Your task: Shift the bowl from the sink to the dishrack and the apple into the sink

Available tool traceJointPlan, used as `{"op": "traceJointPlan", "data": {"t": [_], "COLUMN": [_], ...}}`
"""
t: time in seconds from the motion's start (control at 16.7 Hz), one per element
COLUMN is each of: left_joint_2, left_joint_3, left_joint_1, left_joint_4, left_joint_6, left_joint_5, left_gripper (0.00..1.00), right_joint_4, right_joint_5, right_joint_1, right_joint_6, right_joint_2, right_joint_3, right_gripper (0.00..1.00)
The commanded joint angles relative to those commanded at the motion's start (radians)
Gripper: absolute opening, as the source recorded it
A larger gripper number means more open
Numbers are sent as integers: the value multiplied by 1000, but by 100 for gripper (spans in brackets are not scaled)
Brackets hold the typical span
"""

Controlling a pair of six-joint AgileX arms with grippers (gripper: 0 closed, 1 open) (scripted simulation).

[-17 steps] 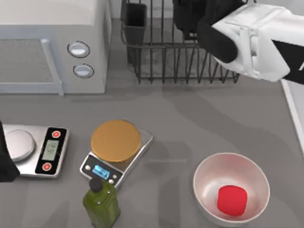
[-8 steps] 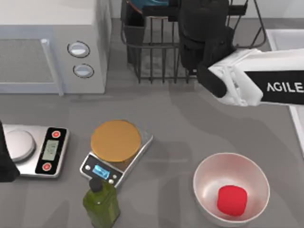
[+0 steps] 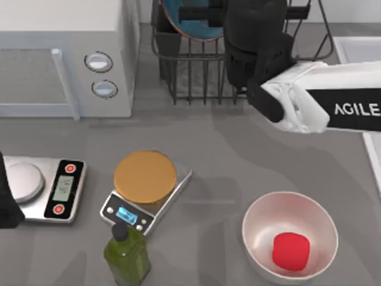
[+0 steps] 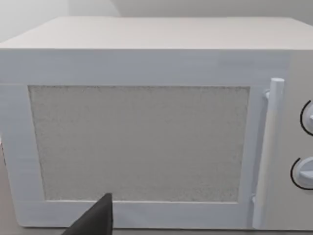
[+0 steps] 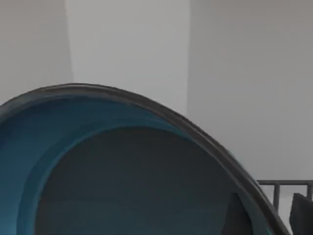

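holding the bowl over the dishrack w/ my right gripper, far edge of the desk in the top view. bowl sits tilted up on edge, teal inside facing the camera, thin orange-red rim showing. dark gripper fingers cross its face, so i read the gripper as clamped on the bowl at the rim. right wrist view: teal bowl interior right up close, rack bars past it.

handling notes, bowl: looks rigid, glazed, prob slippery; a rim pinch is a thin hold and the bowl could swing or slip if i jerk it. judgement only. would ease it down btwn the upright bars before letting go, not drop it; it may chip or bounce off the wire.

apple: small, red, blocky, lying inside the pale pink bowl at the near right of the desk. prob light and firm, smooth skin. best hold across its flat sides, coming from above, fingers clearing the pale bowl's wall. the curved wall crowds the approach.

sink: pale rim visible at the right edge, just beyond the rack.

left gripper: parked at the left edge by the silver scale, facing the microwave; cannot tell its fingers.

bowl step nearly done by my read; apple step not yet begun.
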Motion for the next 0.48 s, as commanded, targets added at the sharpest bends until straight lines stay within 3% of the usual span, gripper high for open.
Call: {"op": "traceJointPlan", "data": {"t": [0.42,0.48], "left_joint_2": [0,0], "left_joint_3": [0,0], "left_joint_1": [0,0], "left_joint_4": [0,0], "left_joint_6": [0,0], "left_joint_5": [0,0], "left_gripper": [100,100], "right_joint_4": [0,0], "right_joint_5": [0,0], "right_joint_1": [0,0], "right_joint_6": [0,0], "right_joint_2": [0,0], "right_joint_3": [0,0], "right_gripper": [98,100]}}
